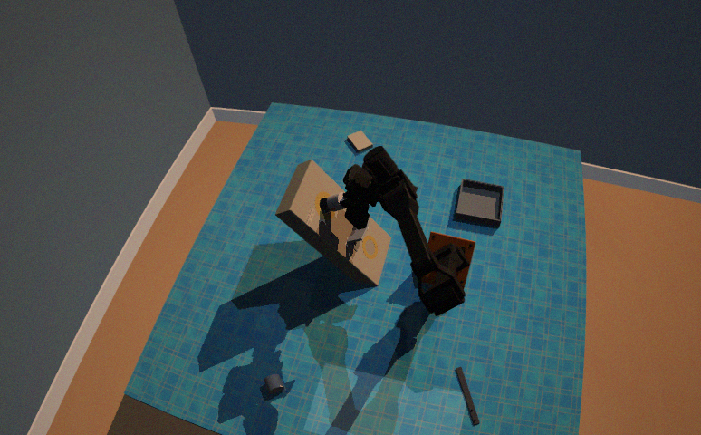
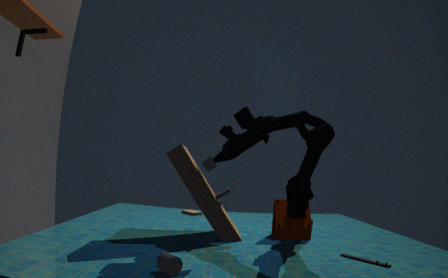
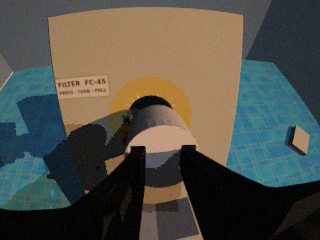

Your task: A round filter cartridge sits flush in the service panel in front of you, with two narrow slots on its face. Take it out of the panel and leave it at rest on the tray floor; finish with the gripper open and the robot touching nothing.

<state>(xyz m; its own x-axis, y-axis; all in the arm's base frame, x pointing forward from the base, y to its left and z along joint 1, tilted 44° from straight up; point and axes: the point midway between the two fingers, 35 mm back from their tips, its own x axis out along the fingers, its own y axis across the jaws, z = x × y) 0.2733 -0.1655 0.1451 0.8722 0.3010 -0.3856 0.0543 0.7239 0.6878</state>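
Note:
The round filter cartridge (image 1: 335, 201) (image 2: 209, 164) (image 3: 159, 120) is a grey cylinder with a pale face, fully out of the panel in the exterior view. My gripper (image 1: 343, 199) (image 2: 215, 159) (image 3: 162, 151) is shut on it, with the fingertips in its face; the slots are hidden. The cartridge hangs just in front of the tilted beige service panel (image 1: 300, 188) (image 2: 198, 193) (image 3: 150, 40). The dark opening (image 3: 151, 102) shows behind it inside a yellow ring (image 3: 180, 92). The tray (image 1: 475, 221), dark-walled with a grey floor, stands away from the gripper, right of the panel in the top view.
A grey handle (image 1: 355, 235) (image 2: 223, 192) sticks out of the panel's lower part. A loose grey cylinder (image 1: 274, 383) (image 2: 169, 263), a dark bar (image 1: 466, 396) (image 2: 366, 260) and a beige block (image 1: 360, 140) (image 2: 191, 212) (image 3: 301, 139) lie on the table. The orange base (image 1: 467, 250) (image 2: 281, 220) is near the tray.

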